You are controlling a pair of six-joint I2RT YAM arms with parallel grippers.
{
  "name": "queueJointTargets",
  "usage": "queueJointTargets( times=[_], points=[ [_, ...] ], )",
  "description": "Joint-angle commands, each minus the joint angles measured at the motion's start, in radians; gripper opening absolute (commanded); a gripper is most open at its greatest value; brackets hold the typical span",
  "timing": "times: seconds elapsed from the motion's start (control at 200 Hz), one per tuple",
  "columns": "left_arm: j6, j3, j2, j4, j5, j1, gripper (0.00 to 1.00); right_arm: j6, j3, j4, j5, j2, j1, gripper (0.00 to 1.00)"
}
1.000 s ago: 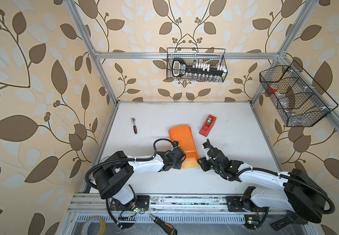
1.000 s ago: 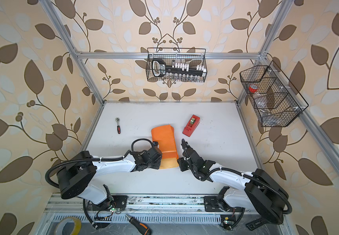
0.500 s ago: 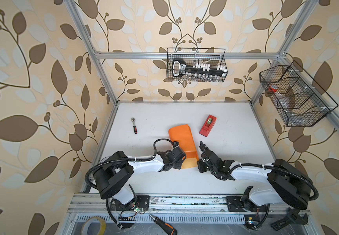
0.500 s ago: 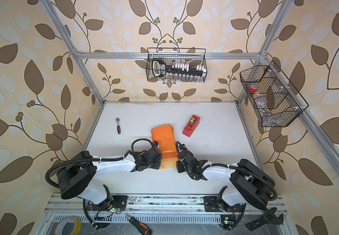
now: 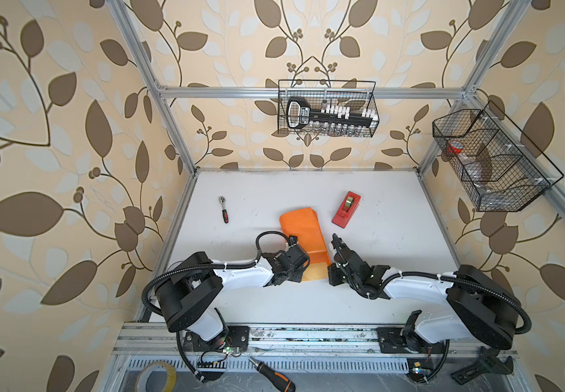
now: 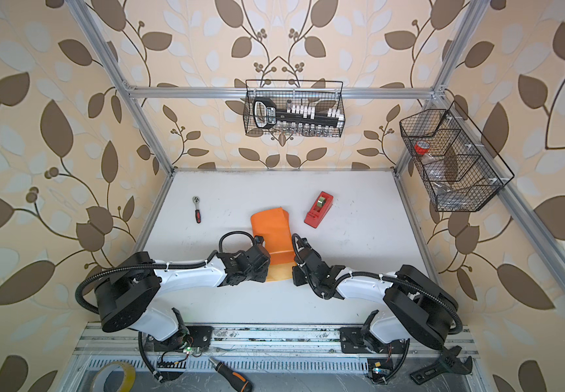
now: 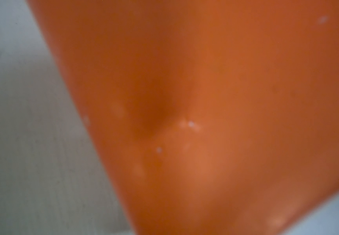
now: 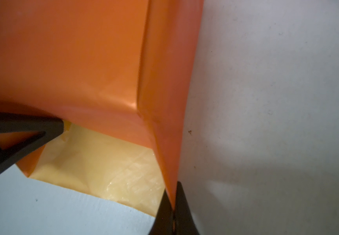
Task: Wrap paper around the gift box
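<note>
Item inspected: the paper (image 5: 303, 234), bright orange face out, lay folded over a boxy form at the near centre of the white table (image 5: 393, 237). The gift box itself was not visible and is presumed to be underneath. A pale yellow underside flap lay flat on the table at the near end.

Right gripper (image 8: 172, 203): fingers pressed together, pinching the orange side flap at the near right corner.

Left gripper (image 5: 303, 271): closed at the near left corner. Whether it held any paper could not be confirmed.

Handling assessment: the sheet appeared thin, light, glossy and readily creased. It would likely slip or tear under a hard pull. It is best taken at folded edges and corner flaps, not on flat faces.

Containers:
- The rear wire basket (image 5: 328, 108) held a black socket rail with white pieces.
- The right-hand wire basket (image 6: 457, 159) had several compartments. The far one held a red round item, and the others held clear material that could not be identified.

A red tape dispenser (image 5: 346, 208) lay near the paper, not touching it.
</note>
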Motion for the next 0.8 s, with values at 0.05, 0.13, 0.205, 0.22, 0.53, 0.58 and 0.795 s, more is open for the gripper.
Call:
queueJointTargets(
  times=[0.05,0.13,0.205,0.22,0.53,0.58,0.795],
  points=[
    [0.002,0.016,0.006,0.004,-0.022,-0.008,0.04,-0.012,0.013,-0.030,0.001,-0.031,0.006,0.17],
    [0.001,0.013,0.005,0.004,-0.023,-0.008,0.04,-0.046,0.008,-0.059,-0.015,-0.070,0.005,0.26],
    [0.000,0.011,0.005,0.005,-0.024,-0.008,0.04,-0.079,0.002,-0.086,-0.046,-0.111,-0.006,0.33],
    [0.000,0.011,0.005,0.005,-0.023,-0.007,0.04,-0.085,0.000,-0.095,-0.051,-0.119,-0.009,0.34],
    [-0.001,0.011,0.012,0.016,-0.016,-0.007,0.04,-0.163,-0.025,-0.124,-0.136,-0.173,-0.180,0.33],
    [-0.001,0.012,0.013,0.017,-0.016,-0.008,0.04,-0.169,-0.010,-0.112,-0.140,-0.145,-0.191,0.30],
    [0.000,0.017,0.017,0.016,-0.013,-0.008,0.04,-0.178,0.041,-0.043,-0.154,-0.012,-0.192,0.21]
  ],
)
